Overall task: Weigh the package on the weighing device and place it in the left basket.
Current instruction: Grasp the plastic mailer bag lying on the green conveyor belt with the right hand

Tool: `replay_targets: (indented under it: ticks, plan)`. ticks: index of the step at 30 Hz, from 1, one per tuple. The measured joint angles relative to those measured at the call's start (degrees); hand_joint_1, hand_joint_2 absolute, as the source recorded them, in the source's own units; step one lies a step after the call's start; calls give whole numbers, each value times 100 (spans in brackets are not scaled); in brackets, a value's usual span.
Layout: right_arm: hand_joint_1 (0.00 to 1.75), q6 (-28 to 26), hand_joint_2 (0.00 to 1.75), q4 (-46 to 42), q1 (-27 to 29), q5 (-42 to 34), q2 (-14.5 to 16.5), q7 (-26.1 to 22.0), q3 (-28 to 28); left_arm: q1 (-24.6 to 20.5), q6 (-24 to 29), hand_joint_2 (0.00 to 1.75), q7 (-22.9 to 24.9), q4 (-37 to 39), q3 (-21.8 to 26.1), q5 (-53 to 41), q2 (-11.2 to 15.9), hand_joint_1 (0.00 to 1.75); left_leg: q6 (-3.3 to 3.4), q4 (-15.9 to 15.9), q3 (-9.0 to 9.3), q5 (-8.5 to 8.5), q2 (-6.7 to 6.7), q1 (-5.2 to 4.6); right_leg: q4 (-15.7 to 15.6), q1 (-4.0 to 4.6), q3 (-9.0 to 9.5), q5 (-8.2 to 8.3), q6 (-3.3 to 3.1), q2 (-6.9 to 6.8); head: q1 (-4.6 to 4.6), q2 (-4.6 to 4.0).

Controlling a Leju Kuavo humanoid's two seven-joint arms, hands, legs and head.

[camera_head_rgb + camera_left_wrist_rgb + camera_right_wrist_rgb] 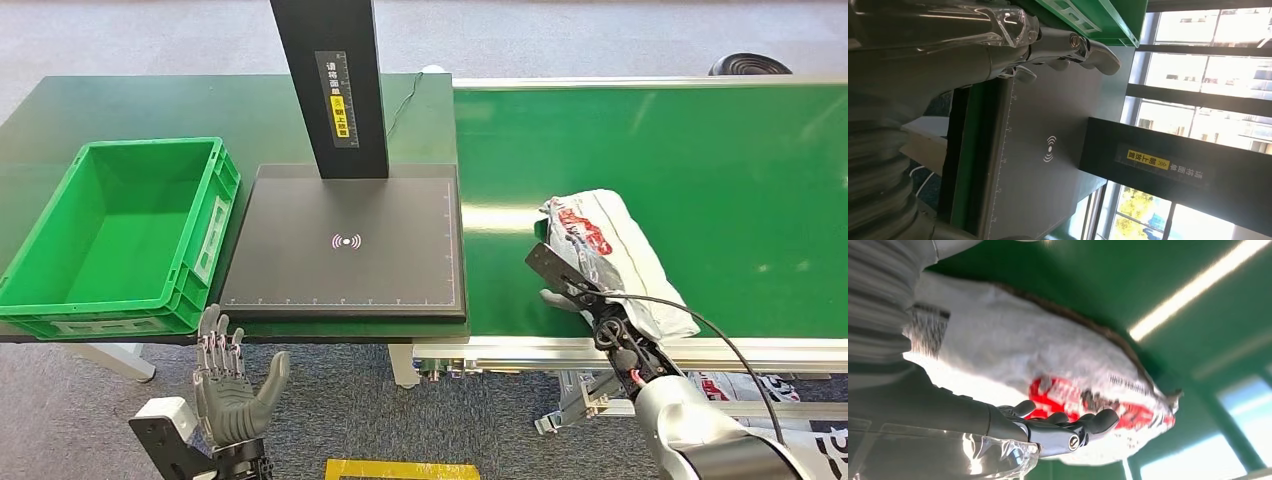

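Note:
The white package with red print lies on the green conveyor belt, near its front edge. My right hand is at the package's near left end, mostly hidden behind its black wrist plate. In the right wrist view its fingers lie against the package; I cannot tell whether they grip it. The black weighing platform is bare, with its black post behind it. The green basket to its left holds nothing. My left hand is held up in front of the table's front edge, fingers spread, holding nothing.
The left wrist view looks up along the platform to the post and a corner of the basket. More printed packages lie on the floor under the conveyor's front rail. A yellow floor marking is at my feet.

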Motion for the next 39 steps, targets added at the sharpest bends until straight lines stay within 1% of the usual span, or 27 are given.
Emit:
replay_targets:
  ticks: [5, 10, 14, 18, 26, 35, 39]
  plan:
    - [0, 44, 175, 3, -233, 237, -151, 215, -73, 34, -28, 175, -2, -37, 6, 21, 1, 0, 0, 0, -1, 0, 0, -3, 0, -3, 0, 0, 0, 0, -1, 0]
    - [0, 62, 175, 4, -427, 282, -419, 307, -181, 53, -62, 175, -4, -75, 8, 43, 1, 0, 1, 0, -1, -1, -4, -7, 0, -6, 0, 0, 1, -3, 0, 0]
    - [0, 43, 175, 5, -411, 252, -602, 283, -306, 51, -77, 175, -4, -79, 8, 85, 1, 0, 1, 0, -1, -1, -6, -8, 0, -7, 0, -1, 2, -4, 1, 0]
    - [0, -42, 175, 4, -245, 161, -707, 183, -460, 37, -89, 175, -4, -79, 5, 89, 1, 0, 2, 0, 0, -2, -6, -8, -1, -7, 0, -2, 4, -4, 0, 0]
    - [0, -128, 175, 5, 200, 42, -719, 35, -720, -53, -172, 175, -4, -77, -2, 89, 1, 0, 3, 0, -2, -3, -4, -8, -1, -8, 0, -3, 4, -4, 0, 0]
    - [0, -160, 175, 4, 319, -6, -670, 11, -828, -74, -180, 175, -4, -76, -4, 89, 1, 0, 3, 0, 0, -3, -4, -9, -1, -8, 0, -3, 4, -3, -1, 0]
    - [0, -175, 175, 5, 365, -59, -582, -21, -898, -98, -179, 175, -3, -70, -4, 89, 1, 0, 3, 0, -1, -3, -3, -8, 0, -8, 0, -3, 4, -3, 1, 0]
